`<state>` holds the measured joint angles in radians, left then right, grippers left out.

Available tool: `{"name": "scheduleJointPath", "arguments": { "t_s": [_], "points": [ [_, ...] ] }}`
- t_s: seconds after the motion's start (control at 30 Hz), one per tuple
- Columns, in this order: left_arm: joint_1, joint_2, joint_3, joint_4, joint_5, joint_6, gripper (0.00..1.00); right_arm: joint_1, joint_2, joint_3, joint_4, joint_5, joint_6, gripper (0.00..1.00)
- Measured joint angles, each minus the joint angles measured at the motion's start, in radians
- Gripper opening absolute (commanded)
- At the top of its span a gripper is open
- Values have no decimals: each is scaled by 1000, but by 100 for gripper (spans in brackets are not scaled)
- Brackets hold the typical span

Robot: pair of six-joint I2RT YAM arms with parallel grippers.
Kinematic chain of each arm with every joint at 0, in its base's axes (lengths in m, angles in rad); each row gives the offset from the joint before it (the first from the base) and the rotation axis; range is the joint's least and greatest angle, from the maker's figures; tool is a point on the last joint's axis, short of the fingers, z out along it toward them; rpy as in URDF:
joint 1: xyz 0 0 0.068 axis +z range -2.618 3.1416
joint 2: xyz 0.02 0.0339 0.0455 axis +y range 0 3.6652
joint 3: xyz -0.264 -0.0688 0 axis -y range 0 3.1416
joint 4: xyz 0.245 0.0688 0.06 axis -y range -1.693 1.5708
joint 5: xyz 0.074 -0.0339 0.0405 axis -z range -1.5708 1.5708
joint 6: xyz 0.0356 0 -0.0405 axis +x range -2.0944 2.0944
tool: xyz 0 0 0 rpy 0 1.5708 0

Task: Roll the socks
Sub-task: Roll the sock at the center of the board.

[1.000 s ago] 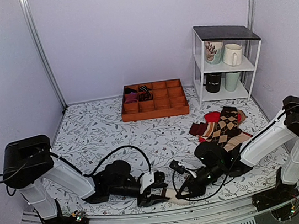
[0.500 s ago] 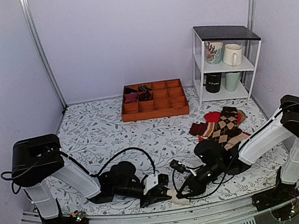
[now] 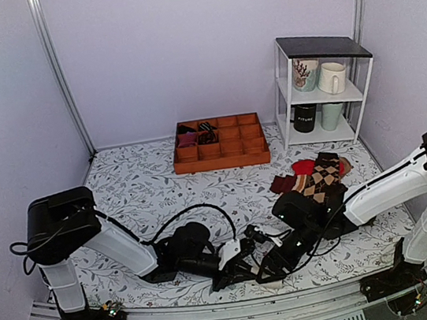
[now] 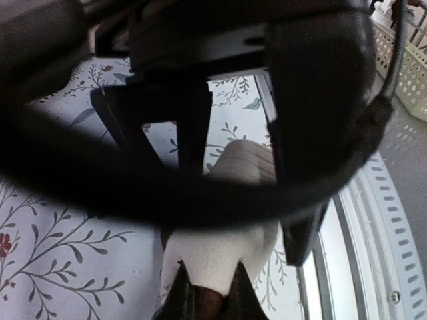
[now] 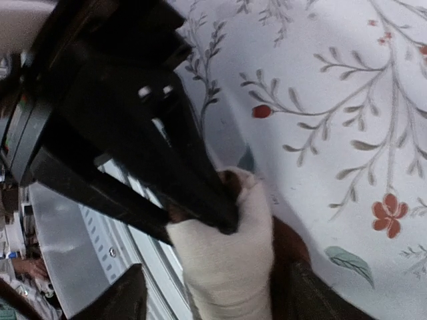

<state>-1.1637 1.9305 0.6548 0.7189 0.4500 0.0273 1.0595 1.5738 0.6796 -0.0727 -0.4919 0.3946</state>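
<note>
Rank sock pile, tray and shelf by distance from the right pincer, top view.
1. Sock pile: just behind the right pincer, off to its right.
2. Tray: farther back, mid-table, slightly left.
3. Shelf: farthest, back right corner.

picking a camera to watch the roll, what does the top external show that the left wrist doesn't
Only top external: the left arm and right arm in full, the wooden tray, the shelf of mugs and the pile of patterned socks. Only left wrist: a close look at the cream sock and its ribbed weave. Both: the floral tablecloth.
</note>
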Motion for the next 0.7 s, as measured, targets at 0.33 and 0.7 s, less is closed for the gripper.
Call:
{"name": "scheduleJointPath", "arguments": {
  "t_s": [0.33, 0.7],
  "points": [
    [-10, 7, -42, 90, -38, -39, 0, -82, -122, 45, -208, 61, -67, 100],
    [-11, 7, -42, 92, -44, -39, 0, -111, -91, 81, -280, -69, -96, 93]
  ]
}}
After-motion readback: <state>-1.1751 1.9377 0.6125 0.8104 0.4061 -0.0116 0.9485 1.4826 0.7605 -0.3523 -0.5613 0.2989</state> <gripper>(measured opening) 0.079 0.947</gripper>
